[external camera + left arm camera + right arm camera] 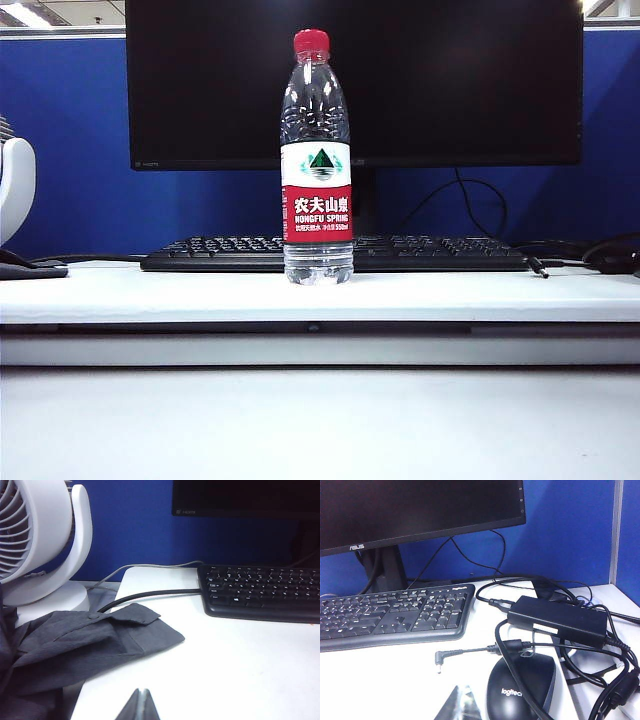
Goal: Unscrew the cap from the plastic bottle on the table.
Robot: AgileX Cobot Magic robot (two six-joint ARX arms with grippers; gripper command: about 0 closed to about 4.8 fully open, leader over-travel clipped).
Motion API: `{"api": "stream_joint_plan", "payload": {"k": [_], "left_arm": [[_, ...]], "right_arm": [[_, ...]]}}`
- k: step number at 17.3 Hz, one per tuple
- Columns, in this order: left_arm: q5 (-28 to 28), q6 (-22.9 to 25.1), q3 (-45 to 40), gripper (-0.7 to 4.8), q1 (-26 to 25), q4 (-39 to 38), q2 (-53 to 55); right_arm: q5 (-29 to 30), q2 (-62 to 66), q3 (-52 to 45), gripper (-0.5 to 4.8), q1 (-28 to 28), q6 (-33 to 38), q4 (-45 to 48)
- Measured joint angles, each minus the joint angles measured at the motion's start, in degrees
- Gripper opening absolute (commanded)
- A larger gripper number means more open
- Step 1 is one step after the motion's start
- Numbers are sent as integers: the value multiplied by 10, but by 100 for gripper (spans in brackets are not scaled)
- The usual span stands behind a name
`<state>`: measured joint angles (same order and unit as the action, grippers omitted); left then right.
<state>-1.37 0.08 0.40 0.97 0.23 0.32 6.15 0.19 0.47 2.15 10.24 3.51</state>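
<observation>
Clear plastic bottle [317, 160] stands upright at the table's [150, 295] centre, just in front of a black keyboard [420, 252], twelve o'clock from the camera. Likely full, so fairly heavy, with thin, smooth walls; best held around the labelled middle while the ribbed red cap [311, 41] is twisted. Left gripper [140, 705] and right gripper [459, 704], both closed and empty, sit well apart from it.
</observation>
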Motion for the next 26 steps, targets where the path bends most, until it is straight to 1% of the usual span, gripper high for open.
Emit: {"api": "stream_joint_plan", "payload": {"k": [6, 7, 8, 9, 10, 11, 12, 13, 14, 15, 16, 17, 18, 19, 20, 21, 22, 23, 24, 25, 26], "left_arm": [[0, -1, 0, -5, 0, 0, 0], [-2, -26, 0, -5, 0, 0, 0], [-17, -78, 0, -4, 0, 3, 0], [-41, -145, 0, 0, 0, 17, 0], [-67, -248, 0, -1, 0, 58, 0], [-79, -327, 0, -1, 0, 101, 0], [-94, -419, 0, 0, 0, 170, 0], [-109, -497, 0, 0, 2, 278, 0], [-109, -524, 2, 0, 9, 341, 0], [-109, -538, 17, 0, 18, 376, 0], [-111, -540, 74, 0, 38, 389, 2], [-127, -523, 110, 0, 54, 395, 24], [-157, -490, 148, 0, 66, 394, 62], [-192, -447, 182, 15, 76, 394, 103], [-251, -364, 224, 30, 90, 398, 176], [-278, -308, 238, 30, 99, 403, 227], [-291, -246, 241, 30, 111, 401, 298], [-302, -179, 244, 31, 121, 389, 400], [-316, -143, 245, 72, 127, 382, 447], [-336, -80, 253, 128, 148, 395, 541], [-337, -49, 254, 159, 159, 410, 602]], "right_arm": [[0, 0, 0, -6, 0, 0, 0], [1, 0, 0, -6, 0, 1, 0], [9, 0, 0, -6, 0, 7, 2], [33, 0, 0, -6, 0, 24, 16], [64, 0, 0, -6, 0, 43, 64], [72, 0, 0, -6, 0, 48, 94], [74, 0, 0, -6, 0, 59, 132], [69, 0, 0, -6, 0, 88, 210], [48, 0, 1, -6, 0, 103, 255], [12, 0, 12, -6, 0, 123, 266], [-42, 5, 57, -6, 0, 147, 267], [-51, 32, 98, -6, 0, 149, 272], [-51, 57, 130, -5, 0, 150, 276], [-39, 95, 173, -5, 0, 150, 282], [5, 155, 236, -5, 0, 150, 297], [38, 184, 269, -5, 0, 150, 302], [101, 232, 318, -6, 0, 150, 310], [203, 292, 366, -6, 0, 151, 309], [267, 333, 400, -6, 0, 151, 292], [354, 382, 448, -6, 0, 155, 223], [379, 405, 468, -6, -1, 165, 202]]}}
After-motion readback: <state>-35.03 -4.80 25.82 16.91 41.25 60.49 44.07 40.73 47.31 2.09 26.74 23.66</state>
